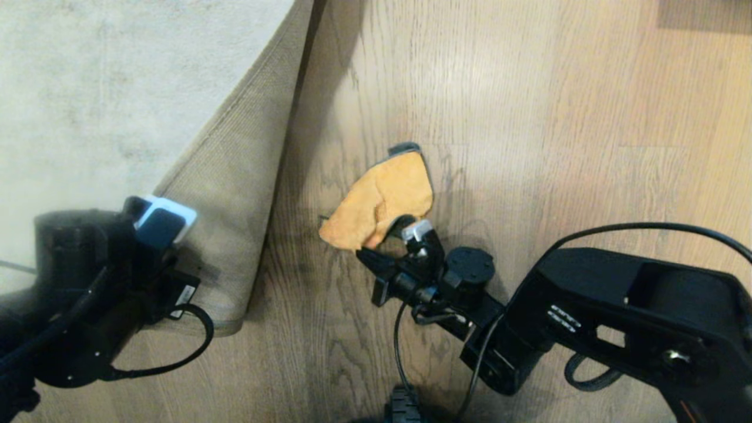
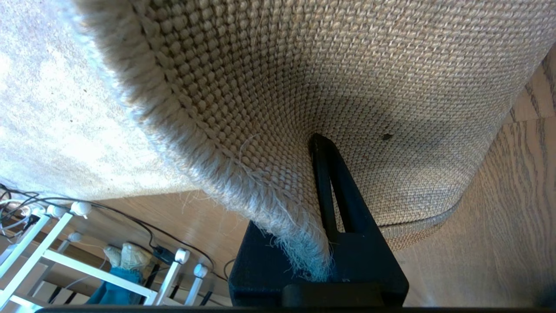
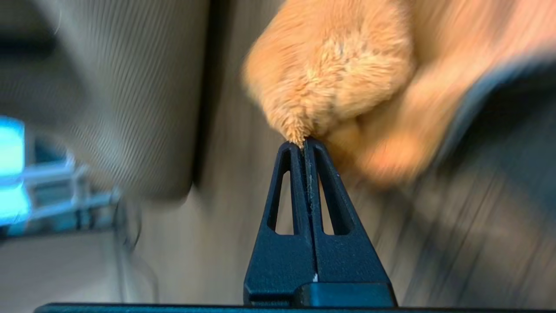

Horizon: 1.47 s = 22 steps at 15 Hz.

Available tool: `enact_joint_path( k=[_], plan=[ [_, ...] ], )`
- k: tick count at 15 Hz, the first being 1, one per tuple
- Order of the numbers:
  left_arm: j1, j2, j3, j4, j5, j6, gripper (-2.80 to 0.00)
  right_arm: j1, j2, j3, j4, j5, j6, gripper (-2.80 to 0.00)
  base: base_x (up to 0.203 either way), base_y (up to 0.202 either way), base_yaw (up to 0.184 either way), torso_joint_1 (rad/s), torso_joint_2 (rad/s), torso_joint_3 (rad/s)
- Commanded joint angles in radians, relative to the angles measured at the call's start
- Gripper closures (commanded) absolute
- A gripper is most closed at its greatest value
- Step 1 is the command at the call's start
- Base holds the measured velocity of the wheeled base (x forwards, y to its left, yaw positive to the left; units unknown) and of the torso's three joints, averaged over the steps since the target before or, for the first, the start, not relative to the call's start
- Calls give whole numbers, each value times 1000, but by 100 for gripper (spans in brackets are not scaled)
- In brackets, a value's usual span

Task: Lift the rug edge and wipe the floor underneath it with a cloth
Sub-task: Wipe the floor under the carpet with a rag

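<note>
Right gripper (image 3: 305,141) jaws clamped on a fold of the cloth (image 1: 385,197), fluffy mustard-orange with dark trim, lying on bare floor (image 1: 529,117) just beside the raised rug. Left gripper (image 2: 304,204) jaws closed on the rug edge (image 2: 243,174), folded back, tan mesh backing up. Open planks stretch off to the right.

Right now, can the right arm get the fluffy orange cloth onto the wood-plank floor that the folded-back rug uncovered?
Probably yes: the left gripper holds the rug edge back, leaving the floor beside the cloth open.
</note>
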Motion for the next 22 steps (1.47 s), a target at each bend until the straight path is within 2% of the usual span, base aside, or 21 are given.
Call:
enact_joint_path(
  k=[1, 4, 7, 11, 22],
  plan=[
    [0, 3, 1, -3, 3, 2, 0, 20, -21, 87, -41, 2, -2, 0, 0, 0, 0, 0, 0, 0],
    [0, 3, 1, -3, 2, 2, 0, 24, -16, 80, -46, 2, -1, 0, 0, 0, 0, 0, 0, 0],
    [2, 3, 1, -3, 3, 1, 0, 23, 27, 15, -46, 3, 6, 0, 0, 0, 0, 0, 0, 0],
    [3, 0, 15, -3, 3, 0, 0, 17, 87, -171, 8, 3, 10, 0, 0, 0, 0, 0, 0, 0],
    [2, -3, 21, -3, 3, 2, 0, -77, 84, -747, 375, 5, 9, 0, 0, 0, 0, 0, 0, 0]
  ],
)
